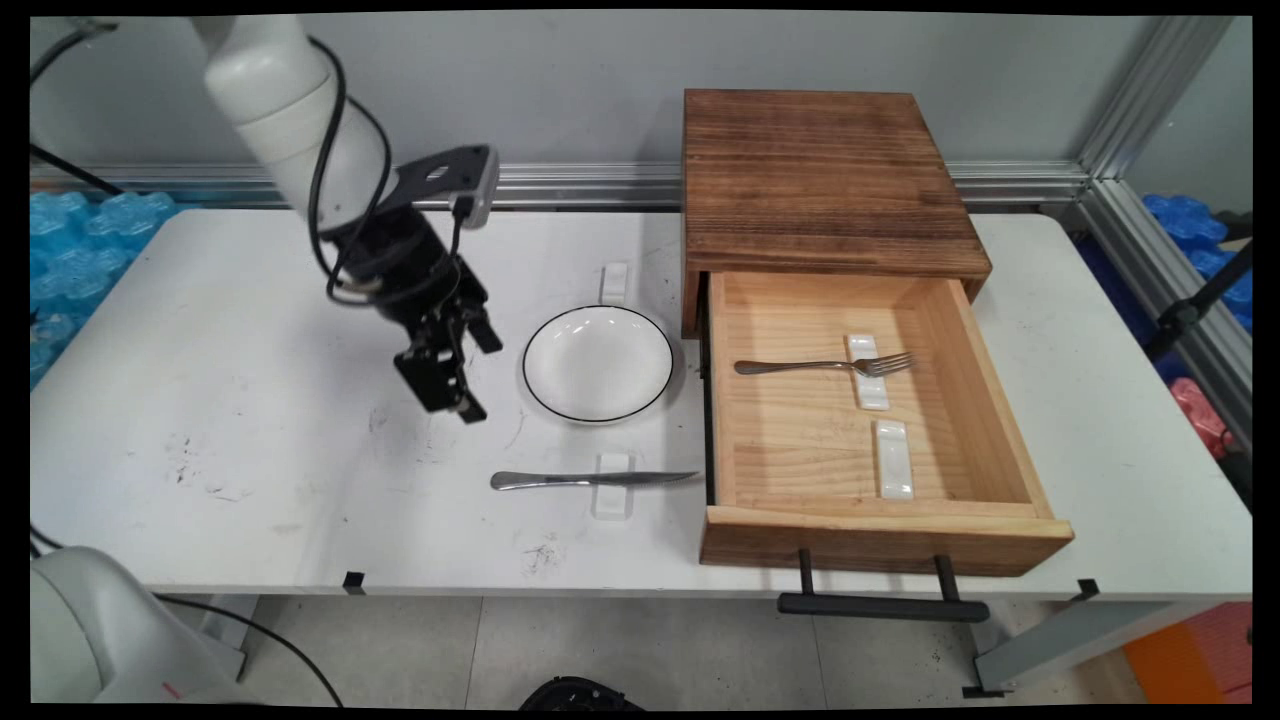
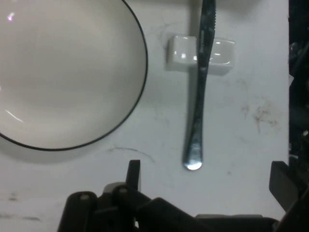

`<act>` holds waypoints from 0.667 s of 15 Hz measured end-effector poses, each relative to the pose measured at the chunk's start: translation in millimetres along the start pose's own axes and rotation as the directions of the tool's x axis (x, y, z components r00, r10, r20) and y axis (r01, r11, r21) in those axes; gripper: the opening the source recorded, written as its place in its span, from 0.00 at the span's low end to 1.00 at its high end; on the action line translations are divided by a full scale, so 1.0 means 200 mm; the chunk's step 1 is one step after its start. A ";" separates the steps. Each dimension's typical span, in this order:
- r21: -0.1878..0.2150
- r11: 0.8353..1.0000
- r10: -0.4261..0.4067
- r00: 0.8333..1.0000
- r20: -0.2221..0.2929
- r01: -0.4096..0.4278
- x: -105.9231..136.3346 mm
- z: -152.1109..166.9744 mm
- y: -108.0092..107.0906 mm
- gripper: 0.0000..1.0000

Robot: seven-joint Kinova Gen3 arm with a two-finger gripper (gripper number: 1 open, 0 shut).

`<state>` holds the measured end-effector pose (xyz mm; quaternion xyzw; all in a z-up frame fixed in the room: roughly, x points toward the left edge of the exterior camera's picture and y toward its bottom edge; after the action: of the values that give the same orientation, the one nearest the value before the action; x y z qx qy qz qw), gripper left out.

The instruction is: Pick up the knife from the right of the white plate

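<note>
Knife (image 1: 590,480) — silver table knife lying flat on the white table (image 1: 200,400) near its front edge, blade pointing right toward the drawer, its middle resting across a small white rest (image 1: 612,487). In the hand view the knife (image 2: 199,87) runs up the picture, its rounded handle end nearest the gripper and the rest (image 2: 183,54) under its upper part.

Gripper (image 1: 462,372) — black, two-fingered, hanging above the table to the left of the plate and behind the knife's handle end, holding nothing. Fingers spread apart; in the hand view one fingertip (image 2: 133,173) stands left of the handle end and the other at the far right edge.

Plate (image 1: 598,362) — round, white, thin dark rim, just behind the knife and beside the drawer's left wall.

Drawer (image 1: 985,400) — pale wood, pulled fully out of a dark wooden cabinet (image 1: 820,180), black bar handle (image 1: 882,605) overhanging the table's front edge. Contents: a fork (image 1: 825,366) lying crosswise, tines right, resting on a white rest (image 1: 868,385); a second white rest (image 1: 893,458) bare, nearer the drawer front.

Further white rest (image 1: 614,282) — on the table just behind the plate.
</note>
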<state>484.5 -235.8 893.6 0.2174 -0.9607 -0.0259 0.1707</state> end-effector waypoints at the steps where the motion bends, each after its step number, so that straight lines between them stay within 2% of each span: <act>1: 0.012 1.000 -0.016 1.000 0.003 0.016 0.00 0.02 0.05 1.00; 5: 0.056 0.998 -0.022 1.000 -0.004 0.023 0.01 0.12 0.22 1.00; 10: 0.095 0.995 0.001 1.000 -0.011 0.000 0.06 0.24 0.30 1.00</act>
<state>433.9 -187.8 859.1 0.2254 -0.9599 0.0212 0.1653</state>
